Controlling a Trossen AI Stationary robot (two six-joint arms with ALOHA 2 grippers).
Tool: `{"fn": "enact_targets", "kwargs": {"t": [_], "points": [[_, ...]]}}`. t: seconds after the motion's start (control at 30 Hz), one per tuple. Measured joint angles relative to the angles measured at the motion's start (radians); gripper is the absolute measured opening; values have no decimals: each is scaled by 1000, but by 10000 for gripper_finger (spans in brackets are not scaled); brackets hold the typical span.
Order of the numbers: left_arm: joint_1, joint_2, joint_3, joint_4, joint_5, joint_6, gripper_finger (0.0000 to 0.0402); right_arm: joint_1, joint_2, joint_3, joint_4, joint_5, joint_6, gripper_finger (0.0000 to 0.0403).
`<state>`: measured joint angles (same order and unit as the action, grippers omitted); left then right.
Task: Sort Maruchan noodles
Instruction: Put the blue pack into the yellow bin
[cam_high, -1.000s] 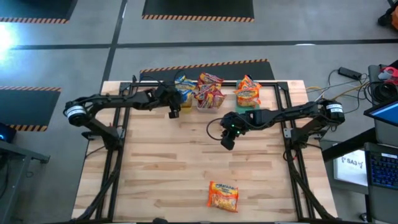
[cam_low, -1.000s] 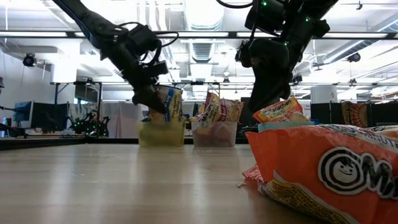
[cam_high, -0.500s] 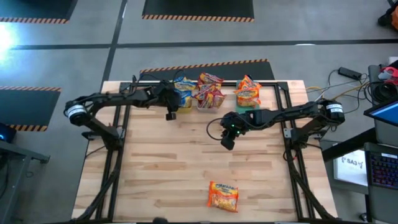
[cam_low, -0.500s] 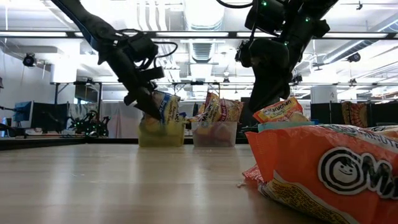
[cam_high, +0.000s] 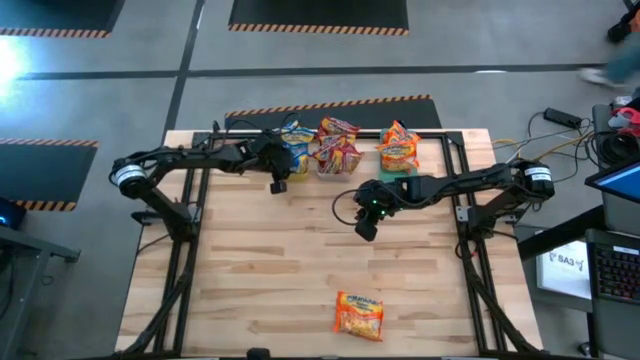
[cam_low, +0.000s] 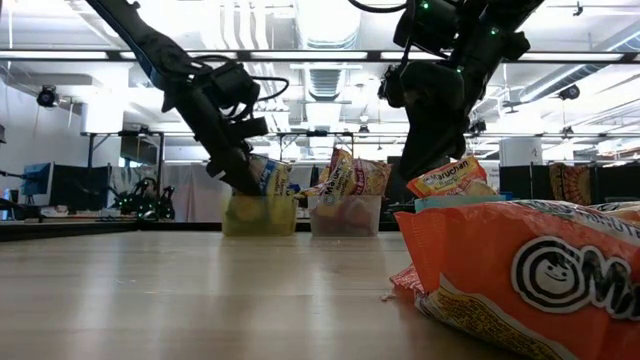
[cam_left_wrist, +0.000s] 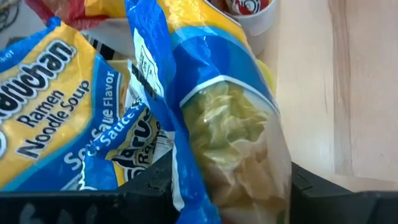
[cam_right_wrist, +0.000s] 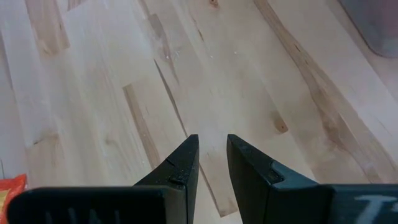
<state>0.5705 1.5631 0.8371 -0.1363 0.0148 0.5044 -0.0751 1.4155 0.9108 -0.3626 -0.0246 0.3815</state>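
Left gripper (cam_high: 279, 176) pinching a shiny blue-and-yellow plastic noodle packet (cam_left_wrist: 211, 118) over the yellow plastic bin (cam_low: 259, 214), right gripper (cam_right_wrist: 212, 163) nearly closed, empty, above bare wooden table (cam_high: 270, 270), orange packet (cam_high: 359, 314) near front edge

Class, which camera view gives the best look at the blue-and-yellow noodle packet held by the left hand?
The left wrist view: the blue-and-yellow packet fills it, noodles showing through. High view shows it small at the yellow bin; low view shows it edge-on; right wrist view shows mostly table.
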Motion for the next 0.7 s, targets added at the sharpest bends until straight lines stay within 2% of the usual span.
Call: {"fn": "enact_targets", "kwargs": {"t": [0.23, 0.7], "points": [[1, -1, 1, -26, -5, -42, 135, 0, 0, 0, 0, 0, -13, 73], [-1, -1, 1, -42, -43, -247, 137, 0, -2, 0, -27, -3, 11, 73]]}}
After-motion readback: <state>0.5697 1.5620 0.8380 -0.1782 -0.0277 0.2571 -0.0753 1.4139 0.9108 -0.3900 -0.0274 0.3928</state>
